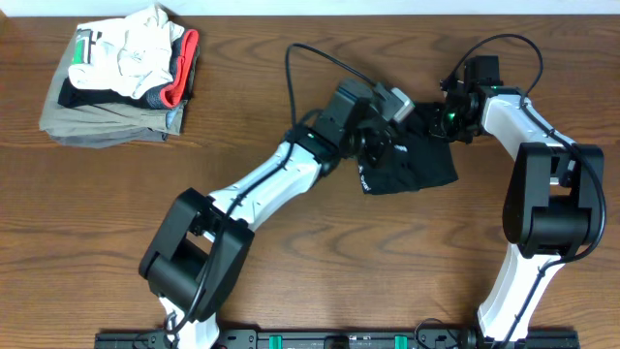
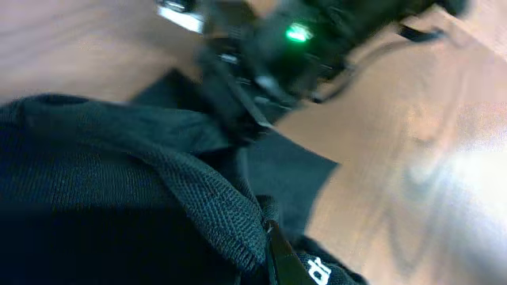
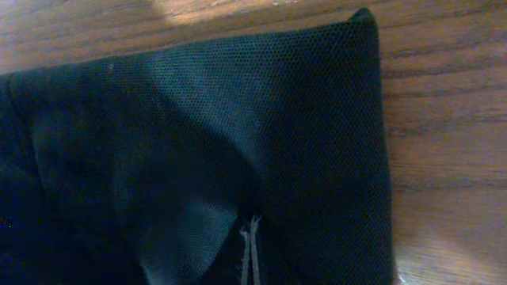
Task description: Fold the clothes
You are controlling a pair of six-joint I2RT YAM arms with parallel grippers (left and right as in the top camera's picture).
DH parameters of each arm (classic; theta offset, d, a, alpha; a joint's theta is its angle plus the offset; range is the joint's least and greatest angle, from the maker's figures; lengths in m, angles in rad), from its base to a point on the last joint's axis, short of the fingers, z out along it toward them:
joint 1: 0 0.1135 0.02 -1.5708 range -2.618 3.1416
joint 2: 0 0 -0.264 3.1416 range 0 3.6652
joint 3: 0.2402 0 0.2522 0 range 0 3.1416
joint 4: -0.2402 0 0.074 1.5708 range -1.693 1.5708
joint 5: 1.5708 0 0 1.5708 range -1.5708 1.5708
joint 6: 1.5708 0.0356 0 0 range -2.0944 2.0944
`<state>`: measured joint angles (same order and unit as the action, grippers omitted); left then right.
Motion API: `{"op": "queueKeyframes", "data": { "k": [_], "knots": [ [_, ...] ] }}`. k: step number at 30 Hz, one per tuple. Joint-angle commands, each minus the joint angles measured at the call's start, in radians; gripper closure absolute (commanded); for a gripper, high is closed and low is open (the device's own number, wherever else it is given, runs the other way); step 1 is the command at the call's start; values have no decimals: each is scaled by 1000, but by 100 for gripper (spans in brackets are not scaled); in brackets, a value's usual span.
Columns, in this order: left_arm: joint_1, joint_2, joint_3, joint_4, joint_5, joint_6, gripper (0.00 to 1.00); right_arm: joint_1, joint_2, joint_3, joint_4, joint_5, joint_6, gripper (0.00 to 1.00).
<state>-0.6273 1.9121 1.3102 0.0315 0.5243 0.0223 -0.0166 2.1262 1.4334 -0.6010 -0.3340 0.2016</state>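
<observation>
The black top (image 1: 426, 165) lies bunched on the wooden table, right of centre, with a small white logo at its left edge. My left gripper (image 1: 376, 145) is at its left side, shut on a raised fold of the black fabric (image 2: 119, 182). One dark fingertip (image 2: 269, 237) shows beside a white logo print. My right gripper (image 1: 449, 124) is at the top's upper right edge. In the right wrist view its fingertips (image 3: 250, 237) are pressed together on the black mesh fabric (image 3: 238, 119), which has a squared corner at the upper right.
A stack of folded khaki, white and red-trimmed garments (image 1: 121, 73) sits at the far left back. Bare wood table (image 1: 291, 242) lies in front of and between the arms. The right arm with a green light (image 2: 297, 33) shows close in the left wrist view.
</observation>
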Motion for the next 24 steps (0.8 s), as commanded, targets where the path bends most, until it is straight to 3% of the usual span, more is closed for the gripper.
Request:
{"op": "queueKeyframes", "data": {
  "k": [1, 14, 15, 18, 19, 24],
  "knots": [
    [41, -18, 5, 29, -78, -17, 93, 23, 69, -27, -16, 6, 11, 99],
    [-3, 3, 5, 113, -107, -19, 91, 23, 69, -27, -19, 0, 11, 99],
    [-12, 10, 5, 120, -117, -20, 83, 23, 69, -27, -20, 0, 11, 99],
    [-23, 23, 5, 130, -119, -20, 14, 23, 69, -27, -20, 0, 11, 99],
    [-22, 23, 5, 132, -119, -20, 2, 23, 69, -27, -20, 0, 11, 99],
    [4, 17, 5, 131, -119, -38, 2, 21, 69, -27, -19, -5, 11, 99]
  ]
}}
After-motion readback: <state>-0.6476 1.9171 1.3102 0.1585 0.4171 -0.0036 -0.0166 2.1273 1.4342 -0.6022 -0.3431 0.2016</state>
